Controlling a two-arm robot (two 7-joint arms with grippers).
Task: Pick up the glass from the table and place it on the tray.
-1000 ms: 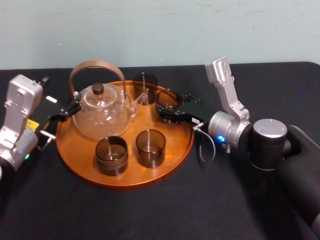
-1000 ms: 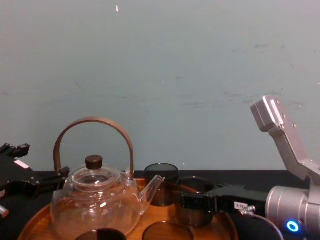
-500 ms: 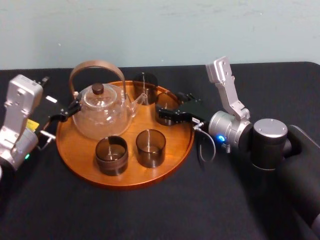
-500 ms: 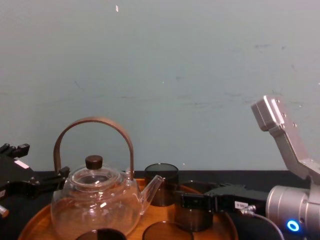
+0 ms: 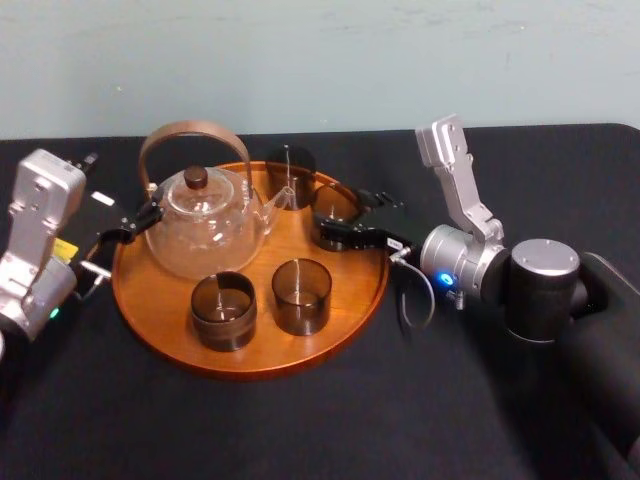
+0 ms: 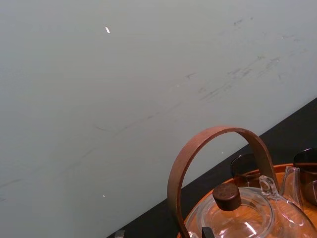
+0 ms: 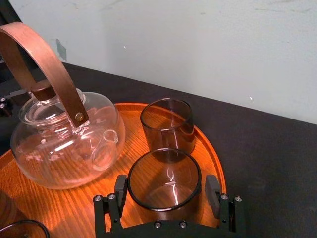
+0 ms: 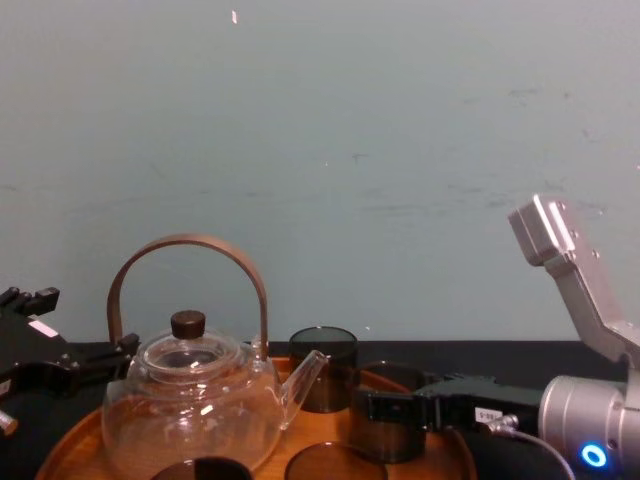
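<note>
Glass (image 7: 166, 171) set on the tray (image 5: 250, 350), between the spread jaws of the right gripper (image 7: 166, 182).

The glass is seen standing upright on the right part of the tray, just inside the rim, and a second glass (image 5: 290, 175) is placed just behind it toward the far edge of the tray. The right gripper is reached in over the right rim of the tray; its jaws are spread, one finger at each side of the glass, and a thin gap is seen between each pad and the glass wall. A glass teapot (image 5: 203, 225) is placed on the left part of the tray, and two more glasses (image 5: 223, 310) are placed at the near part. The left gripper (image 5: 125, 228) is parked at the left rim of the tray, above the black table (image 5: 300, 430); it is open.
</note>
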